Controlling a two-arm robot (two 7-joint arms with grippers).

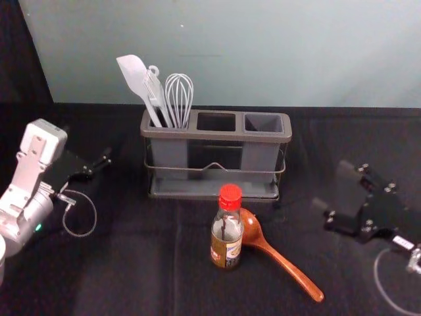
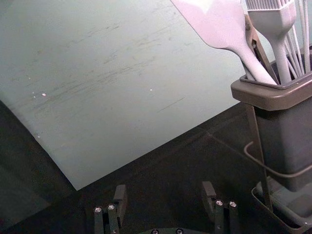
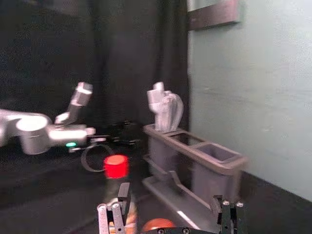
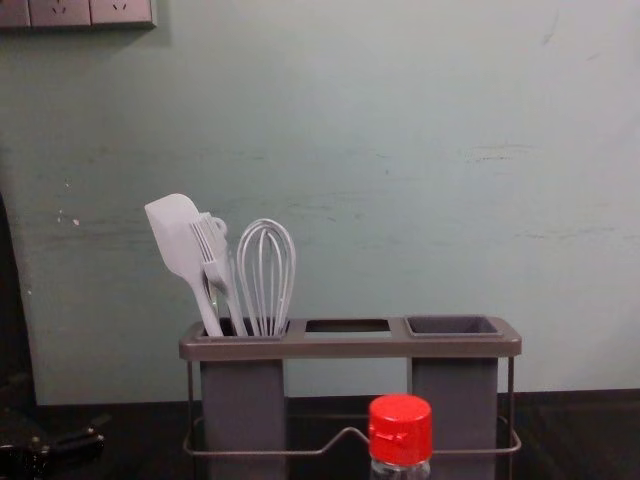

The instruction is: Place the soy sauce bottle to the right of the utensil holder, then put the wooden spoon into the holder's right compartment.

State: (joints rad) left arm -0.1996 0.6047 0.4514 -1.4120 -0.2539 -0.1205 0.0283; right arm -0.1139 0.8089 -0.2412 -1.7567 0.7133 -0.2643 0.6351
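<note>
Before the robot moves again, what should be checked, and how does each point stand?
Right gripper open, right of the holder: ok.
Red-capped clear soy sauce bottle upright: ok.
Bottle to the right of the grey three-slot utensil holder: not ok, it's in front.
Holder's right compartment empty: ok.
Glossy brown wooden spoon not touching the bottle: cannot tell, bottle partly hides its bowl.
Left gripper open, left of the holder: ok.

The soy sauce bottle hides the wooden spoon's left edge; its label seems too small to read. The right gripper, at right, is blurred. The chest view cuts off the bottle's body.
</note>
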